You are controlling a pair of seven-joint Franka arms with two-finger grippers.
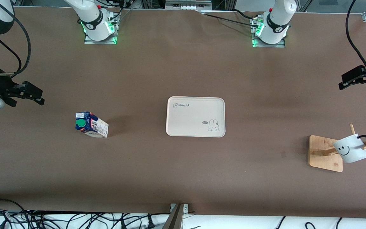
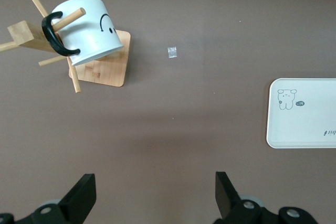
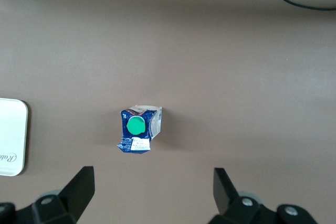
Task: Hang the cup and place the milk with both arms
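The cup (image 1: 351,149) already hangs by its handle on the wooden rack (image 1: 325,153). The milk (image 1: 91,124) stands upright on the desk (image 1: 183,175) toward the right arm's end, well apart from the tray (image 1: 195,116). The right gripper (image 3: 149,195), fingers spread wide and empty, is the nearer one; the left gripper (image 2: 155,198), equally spread and empty, waits

The tray (image 3: 10,136) is cut by the right wrist view's edge at 9 o'clock, and by the left wrist view's edge at 3 o'clock, its lettering clipped there. In the front view the rack (image 1: 326,152) runs off the frame at 3 o'clock, and the cup (image 1: 350,148) hides the post. The small pale speck (image 2: 172,52) on the table (image 2: 184,129) near the rack's base is too small to tell.
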